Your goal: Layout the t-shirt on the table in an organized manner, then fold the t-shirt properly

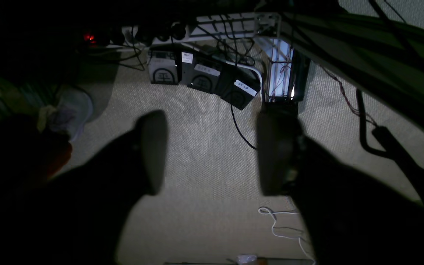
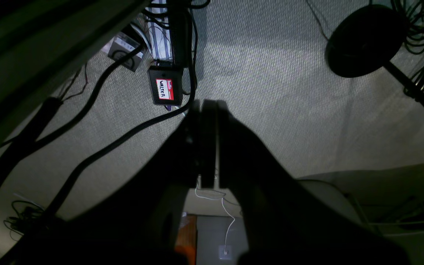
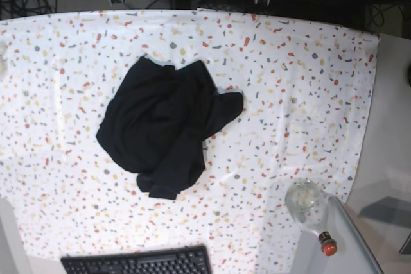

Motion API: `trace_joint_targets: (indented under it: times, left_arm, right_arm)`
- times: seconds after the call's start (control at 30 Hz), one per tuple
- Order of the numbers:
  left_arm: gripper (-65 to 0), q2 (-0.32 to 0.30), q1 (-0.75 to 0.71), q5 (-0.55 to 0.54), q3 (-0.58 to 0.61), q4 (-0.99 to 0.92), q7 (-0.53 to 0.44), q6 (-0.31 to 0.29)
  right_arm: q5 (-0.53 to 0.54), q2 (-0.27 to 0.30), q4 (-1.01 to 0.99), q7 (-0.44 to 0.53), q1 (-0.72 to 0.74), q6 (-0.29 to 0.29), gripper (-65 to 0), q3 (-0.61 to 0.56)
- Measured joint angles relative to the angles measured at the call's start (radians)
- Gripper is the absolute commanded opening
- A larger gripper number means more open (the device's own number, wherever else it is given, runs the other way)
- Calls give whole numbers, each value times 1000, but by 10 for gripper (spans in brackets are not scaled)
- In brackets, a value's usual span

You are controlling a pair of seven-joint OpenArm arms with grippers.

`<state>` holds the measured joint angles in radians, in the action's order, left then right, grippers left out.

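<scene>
The black t-shirt point(image 3: 166, 126) lies crumpled in a heap left of the middle of the speckled table point(image 3: 289, 94), one sleeve sticking out to the right. Both arms show at the top edge of the base view. In the left wrist view my left gripper point(image 1: 212, 154) is open with nothing between its fingers point(image 1: 153, 151), hanging over beige carpet away from the table. My right gripper point(image 2: 206, 114) is shut with its fingers pressed together and nothing in them, also above the carpet. Neither wrist view shows the t-shirt.
A black keyboard point(image 3: 138, 262) sits at the table's front edge. A clear glass container point(image 3: 306, 200) and a small red-capped bottle point(image 3: 327, 244) stand at the front right. Power boxes point(image 1: 201, 79), cables point(image 2: 98, 154) and a round black stand base point(image 2: 364, 40) lie on the floor.
</scene>
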<state>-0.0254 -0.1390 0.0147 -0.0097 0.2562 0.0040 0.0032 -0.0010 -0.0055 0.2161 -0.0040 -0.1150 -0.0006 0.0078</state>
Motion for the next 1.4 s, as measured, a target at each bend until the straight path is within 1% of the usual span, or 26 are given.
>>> trace_joint_targets:
  times: [0.03,0.1,0.13,0.17,0.47,0.5,0.6,0.67,0.77,0.87,0.97,1.03,1.07,1.17,1.4]
  left_arm:
    - [-429,0,0,0,0,0,0,0]
    - [-555,0,0,0,0,0,0,0]
    - [-630,0,0,0,0,0,0,0]
    - [-650,0,0,0,0,0,0,0]
    - [-650,0,-2,2,0,3,-1,0]
    - [-650,0,-3,2,0,4,-7,0]
    - [-650,0,-17,4,10,4,-80,0]
    - [-650,0,-34,8,13,7,-112,0]
    - [-650,-2,-57,6,3,6,-116,0]
    - [-650,-29,-103,3,13,47,-145,-2]
    - [-650,-53,-171,6,13,145,-159,1]
    - [-650,-64,-222,4,13,221,-150,1]
    - [-650,-66,-251,3,11,262,-152,8]
    - [-650,-78,-320,4,14,368,-151,-6]
    - [-650,-123,-506,1,0,679,-146,-2]
  right_arm:
    - [0,0,0,0,-1,0,-650,0]
    - [0,0,0,0,-2,0,-650,0]
    - [0,0,0,0,-2,0,-650,0]
    - [0,0,0,0,-2,0,-650,-1]
    - [0,3,1,-1,-14,0,-650,-2]
    - [0,3,3,-2,-16,0,-650,-2]
    - [0,3,4,-2,-16,0,-650,-1]
    - [0,3,7,1,-16,0,-650,-1]
    - [0,2,40,2,-41,0,-650,-1]
    - [-3,3,183,3,-142,0,-650,-1]
    - [-3,3,358,-26,-258,-5,-650,-1]
    - [-3,3,489,-126,-329,-6,-650,0]
    - [-6,3,562,-160,-361,-11,-650,0]
    - [-2,8,771,-221,-431,-11,-650,2]
    - [-1,5,1171,-377,-610,-8,-650,2]
